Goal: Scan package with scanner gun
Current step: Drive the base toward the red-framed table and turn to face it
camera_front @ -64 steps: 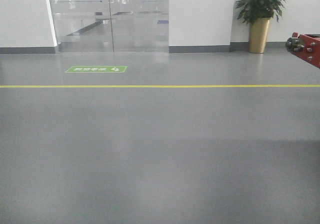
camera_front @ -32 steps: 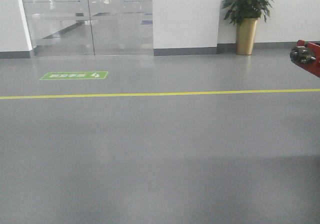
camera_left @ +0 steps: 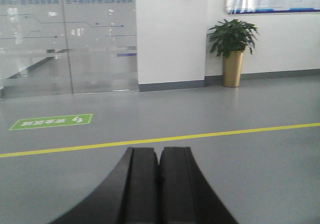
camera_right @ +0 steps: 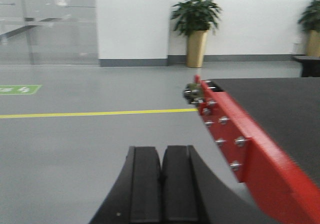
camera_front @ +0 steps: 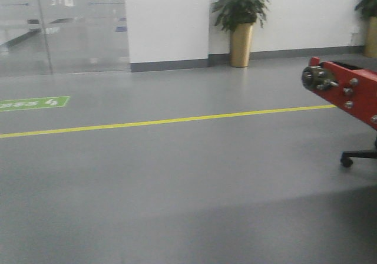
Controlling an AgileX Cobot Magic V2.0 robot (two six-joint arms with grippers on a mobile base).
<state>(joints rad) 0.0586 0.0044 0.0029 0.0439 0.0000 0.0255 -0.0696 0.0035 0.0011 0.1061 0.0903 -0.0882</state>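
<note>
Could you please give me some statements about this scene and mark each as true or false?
The left end effector holds the scanner gun. False: it is shut on nothing, and no scanner gun is in view.
A yellow line crosses the grey floor. True.
The potted plant stands in a blue pot. False: its pot is gold.
The right end effector is shut. True.
In the right wrist view, the red frame is left of the end effector. False: it is to the right.
</note>
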